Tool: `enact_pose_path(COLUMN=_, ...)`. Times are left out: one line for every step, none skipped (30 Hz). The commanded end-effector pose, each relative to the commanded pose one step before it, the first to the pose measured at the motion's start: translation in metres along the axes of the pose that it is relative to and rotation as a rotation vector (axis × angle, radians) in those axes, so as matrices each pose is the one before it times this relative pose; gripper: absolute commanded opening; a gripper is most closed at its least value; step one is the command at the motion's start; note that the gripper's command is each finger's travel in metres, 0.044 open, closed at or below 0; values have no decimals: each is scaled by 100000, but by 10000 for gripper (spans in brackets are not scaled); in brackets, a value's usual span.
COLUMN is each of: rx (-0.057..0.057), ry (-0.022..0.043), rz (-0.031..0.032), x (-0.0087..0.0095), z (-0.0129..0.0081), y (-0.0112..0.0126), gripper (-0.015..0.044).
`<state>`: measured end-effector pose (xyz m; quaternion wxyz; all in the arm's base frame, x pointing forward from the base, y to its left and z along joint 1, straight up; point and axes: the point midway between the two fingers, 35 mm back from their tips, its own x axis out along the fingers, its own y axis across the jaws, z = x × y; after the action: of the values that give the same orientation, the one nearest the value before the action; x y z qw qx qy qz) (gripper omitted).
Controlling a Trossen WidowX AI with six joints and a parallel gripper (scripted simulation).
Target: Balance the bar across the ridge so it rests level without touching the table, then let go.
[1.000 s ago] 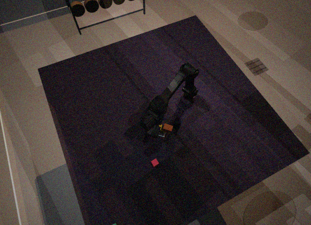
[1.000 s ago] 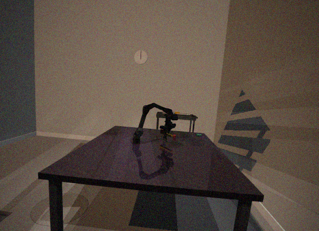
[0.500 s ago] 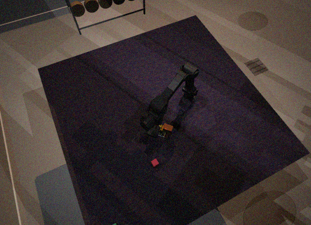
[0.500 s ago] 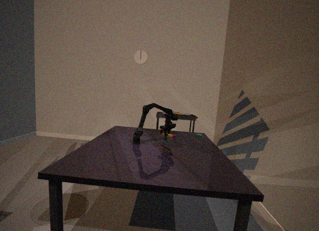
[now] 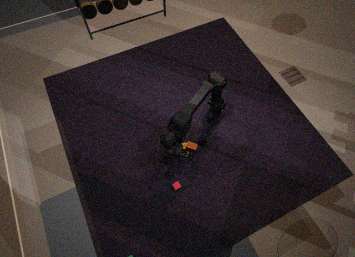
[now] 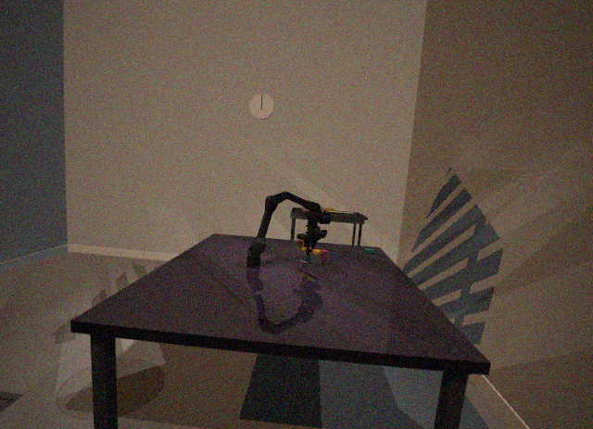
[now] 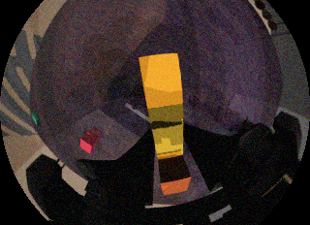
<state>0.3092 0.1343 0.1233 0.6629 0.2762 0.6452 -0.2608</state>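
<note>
Your gripper (image 5: 184, 150) is clamped on the bar (image 7: 163, 115), a yellow-orange strip that in the wrist view runs straight out ahead of the camera, from an orange end low in the frame to a brighter yellow end farther out. You can see dark bands crossing the bar near its middle, though whether those are the fingers or shadow is hard to tell in this dim, grainy light. From the top camera you only get an orange patch of the bar (image 5: 191, 145) poking out beside the wrist, with a small yellow bit next to it; the arm (image 5: 197, 100) covers the rest. In the exterior view the gripper (image 6: 309, 243) hangs low over the far part of the dark purple table (image 6: 363, 338), and the bar (image 6: 303, 245) shows there as a small yellow speck, too small for you to judge whether it is level or touching anything.

You cannot pick out the ridge with confidence in any view; the ground just under the gripper is in shadow and blocked by the arm. A pink-red cube (image 5: 176, 185) sits on the table well apart from the gripper, toward the near edge in the top view, and off to the left in the wrist view (image 7: 89, 142). A small green object (image 6: 369, 249) lies farther away, cut off at the bottom edge of the top view.
</note>
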Motion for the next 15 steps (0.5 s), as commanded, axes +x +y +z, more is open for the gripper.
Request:
enact_pose_path(rx=73, ry=225, rz=205, x=50, z=-32, y=61, gripper=0)
enact_pose_path(rx=0, ry=0, rz=0, x=8, z=0, y=-1, gripper=0)
enact_pose_path(rx=0, ry=0, rz=0, x=8, z=0, y=-1, gripper=0)
enact_pose_path(rx=0, ry=0, rz=0, x=17, z=-1, y=1, gripper=0)
enact_pose_path(rx=0, ry=0, rz=0, x=0, z=0, y=0, gripper=0)
enact_pose_path(rx=0, ry=0, rz=0, x=8, z=0, y=-1, gripper=0)
enact_pose_path(rx=0, ry=0, rz=0, x=8, z=0, y=-1, gripper=0)
enact_pose_path(rx=0, ry=0, rz=0, x=17, z=-1, y=0, gripper=0)
enact_pose_path(rx=0, ry=0, rz=0, x=0, z=0, y=0, gripper=0)
enact_pose_path(rx=0, ry=0, rz=0, x=8, z=0, y=1, gripper=0)
enact_pose_path(rx=0, ry=0, rz=0, x=8, z=0, y=1, gripper=0)
enact_pose_path(rx=0, ry=0, rz=0, x=17, z=-1, y=0, gripper=0)
enact_pose_path(rx=0, ry=0, rz=0, x=0, z=0, y=0, gripper=0)
enact_pose_path(rx=0, ry=0, rz=0, x=8, z=0, y=-1, gripper=0)
enact_pose_path(rx=0, ry=0, rz=0, x=8, z=0, y=-1, gripper=0)
